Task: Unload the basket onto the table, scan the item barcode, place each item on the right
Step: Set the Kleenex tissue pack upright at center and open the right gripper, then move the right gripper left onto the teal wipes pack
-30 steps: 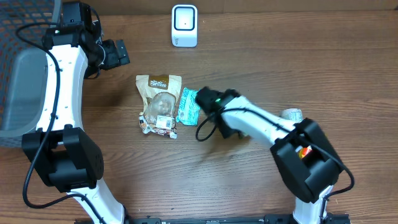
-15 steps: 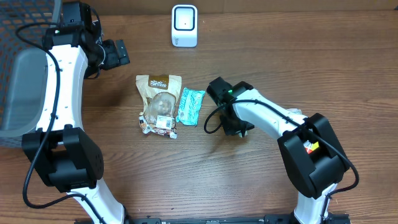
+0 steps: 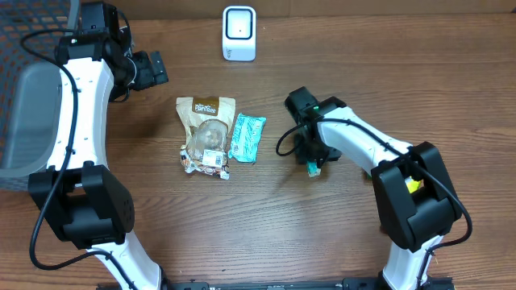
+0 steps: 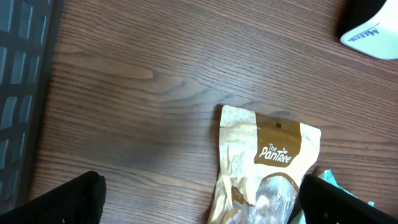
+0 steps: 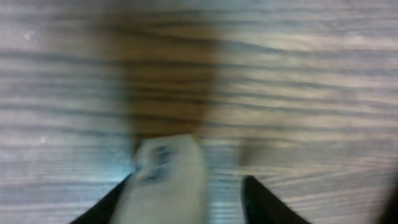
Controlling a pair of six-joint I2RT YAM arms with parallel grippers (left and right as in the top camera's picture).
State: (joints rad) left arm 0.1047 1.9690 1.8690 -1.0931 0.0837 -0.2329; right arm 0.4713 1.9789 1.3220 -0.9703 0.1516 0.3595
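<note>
The right tool [image 3: 311, 159] hangs over the worktop [image 3: 242, 234], to the right of a teal packet [image 3: 247, 137] and a brown pouch [image 3: 207, 133]; from overhead only a small teal tip of the item [image 3: 313, 168] shows beneath it, pointing toward the near edge. The blurred right wrist view shows more: the item is pale with dark marks and lies lengthwise between the two fingers [image 5: 102, 205], its long axis running away from the camera, though I cannot tell whether the tool is clenched on it. The left tool [image 3: 158, 70] stands released, spread wide, well left of the scanner [image 3: 239, 32].
</note>
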